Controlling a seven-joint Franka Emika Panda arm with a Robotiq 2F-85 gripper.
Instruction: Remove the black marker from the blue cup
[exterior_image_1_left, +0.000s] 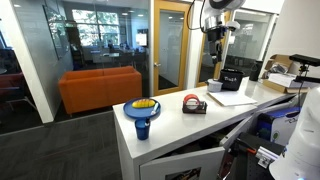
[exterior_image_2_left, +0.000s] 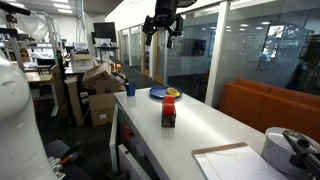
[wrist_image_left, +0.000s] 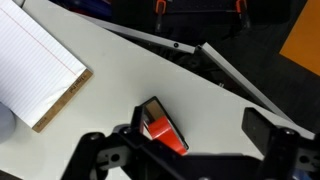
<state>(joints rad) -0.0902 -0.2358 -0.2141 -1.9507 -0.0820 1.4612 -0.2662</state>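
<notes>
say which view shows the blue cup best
Best in an exterior view: the blue cup is near and large. In an exterior view the blue cup is tiny, far off. The wrist view misses it.

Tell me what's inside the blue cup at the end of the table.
In one exterior view the blue cup shows part of its inside past the rim. It is too small to tell whether anything stands in it.

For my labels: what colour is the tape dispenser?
The tape dispenser is black and red, clearest in the wrist view.
</notes>
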